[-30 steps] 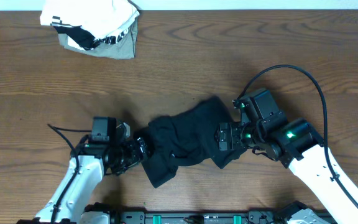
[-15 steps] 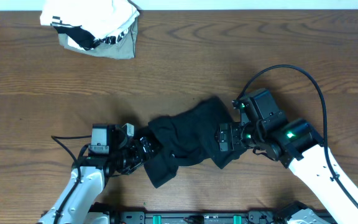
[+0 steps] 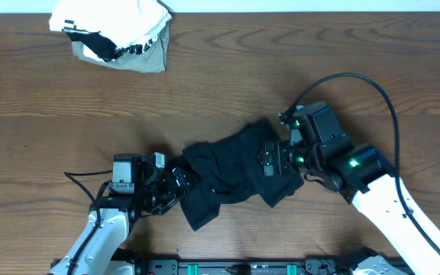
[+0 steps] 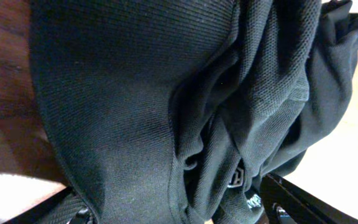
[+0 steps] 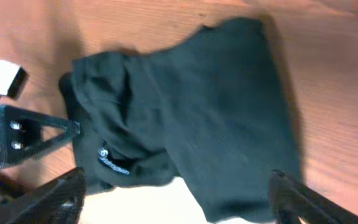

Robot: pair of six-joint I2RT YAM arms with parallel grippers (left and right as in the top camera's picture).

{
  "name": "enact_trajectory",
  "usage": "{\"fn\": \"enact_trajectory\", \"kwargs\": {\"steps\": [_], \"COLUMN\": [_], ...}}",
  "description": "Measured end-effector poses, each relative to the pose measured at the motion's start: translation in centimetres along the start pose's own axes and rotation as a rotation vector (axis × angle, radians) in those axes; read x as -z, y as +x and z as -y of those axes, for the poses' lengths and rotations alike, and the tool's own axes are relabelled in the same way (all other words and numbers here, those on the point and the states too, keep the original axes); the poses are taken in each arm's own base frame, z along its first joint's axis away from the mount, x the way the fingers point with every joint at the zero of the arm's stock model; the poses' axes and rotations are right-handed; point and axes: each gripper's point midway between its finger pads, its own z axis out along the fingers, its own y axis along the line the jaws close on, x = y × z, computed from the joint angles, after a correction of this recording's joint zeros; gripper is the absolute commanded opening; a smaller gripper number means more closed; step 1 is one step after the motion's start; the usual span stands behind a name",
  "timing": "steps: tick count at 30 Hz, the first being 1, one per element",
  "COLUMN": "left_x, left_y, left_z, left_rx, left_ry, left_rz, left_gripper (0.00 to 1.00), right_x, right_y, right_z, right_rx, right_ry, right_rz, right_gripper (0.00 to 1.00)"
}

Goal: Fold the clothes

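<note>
Toward the front of the table [image 3: 44, 130], the clothes [image 3: 228, 172] lie bunched, apparently ungripped.

Surface: brown wood-grain table [image 3: 52, 92]
Front middle: crumpled black garment [image 3: 228, 172]
Far left corner: white-and-grey bundle [image 3: 117, 34] with striped trim, well apart from the garment

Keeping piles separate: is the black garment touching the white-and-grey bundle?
Apart. Overhead view shows bare table between the black garment and the white-and-grey bundle.
</note>
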Motion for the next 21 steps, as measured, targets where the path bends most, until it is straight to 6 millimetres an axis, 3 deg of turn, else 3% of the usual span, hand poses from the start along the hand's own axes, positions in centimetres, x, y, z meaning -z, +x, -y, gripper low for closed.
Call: {"fn": "enact_trajectory", "kwargs": {"steps": [3,6,8,16,21], "left_x": [0.0,-0.1,-0.1,-0.1,0.0], "left_y": [-0.1,-0.2,-0.2,-0.2,-0.1], "left_z": [0.1,0.2,0.2,0.1,-0.1], "left_rx": [0.014,0.013,0.014,0.018,0.028], "left_ry": [0.005,0.012,0.013,0.01,-0.006], "left_rz": [0.004,0.008,0.009,0.007,0.004], "left_gripper": [0.85,0.85,0.85,0.85,0.85], "right_x": [-1.6,-3.8,-5.2,-9.6,-11.2], "right_y": [-0.4,0.0,0.5,2.3,3.9], "right_z": [-0.7,-1.0,-1.4,-4.5,-5.2], "right_rx": [-0.006,-0.02,-0.026,0.007,0.003], "right_ry": [-0.037,-0.049,-0.067,-0.17,-0.168], "right_rz": [-0.02,-0.07,-0.108,-0.207,-0.264], "right_gripper": [0.57,0.33,0.26,0.2,0.19]}}
